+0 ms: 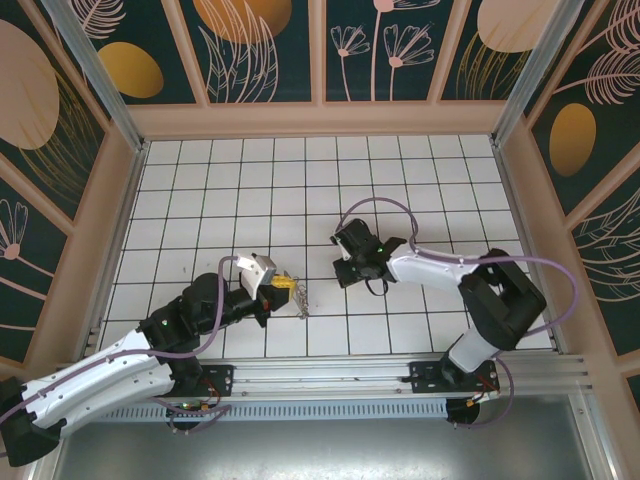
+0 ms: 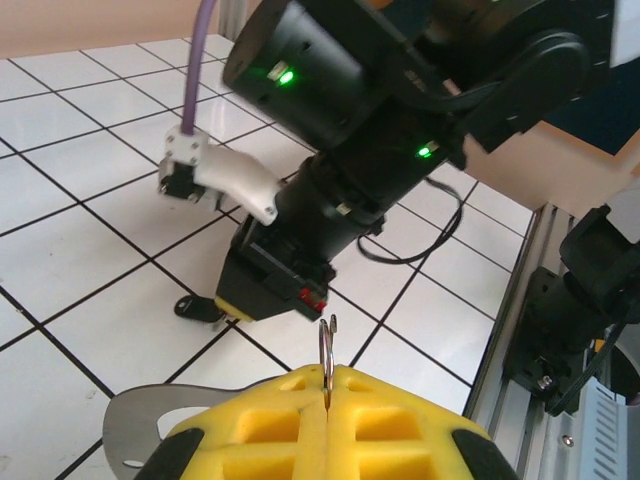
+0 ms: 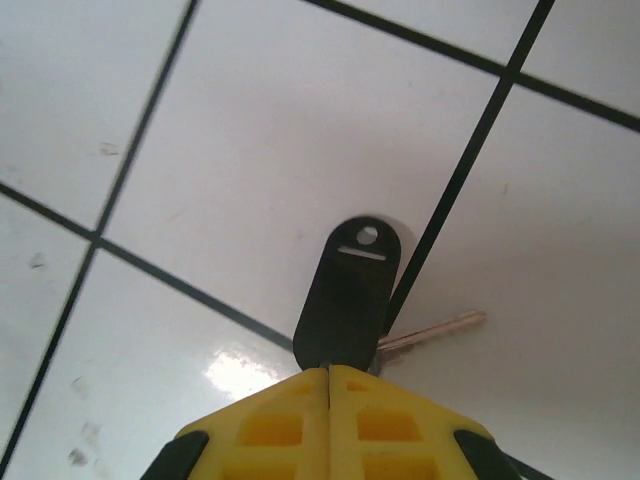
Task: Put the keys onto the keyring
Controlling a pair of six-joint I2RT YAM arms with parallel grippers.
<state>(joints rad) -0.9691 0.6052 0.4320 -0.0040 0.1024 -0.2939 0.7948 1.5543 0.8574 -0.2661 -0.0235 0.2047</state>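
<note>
My left gripper (image 1: 288,284) (image 2: 328,378) is shut on the keyring (image 2: 328,345), a thin metal split ring that stands edge-on out of the yellow pads. A flat grey metal tag (image 2: 135,425) lies below it on the left. In the top view a small piece (image 1: 303,306) hangs under those fingers. To the right, my right gripper (image 1: 347,272) (image 3: 328,372) points down at the tiles, shut on the keys (image 3: 350,285) (image 2: 198,308): a black oval head with a hole and a slot sticks out past the tips. A thin metal blade (image 3: 440,327) lies beside it.
The two grippers stand about one tile apart on the white tiled floor (image 1: 300,180). An aluminium rail (image 1: 400,365) (image 2: 515,330) runs along the near edge. Wooden walls (image 1: 320,118) close the back and sides. A purple cable (image 1: 390,205) loops over the right wrist.
</note>
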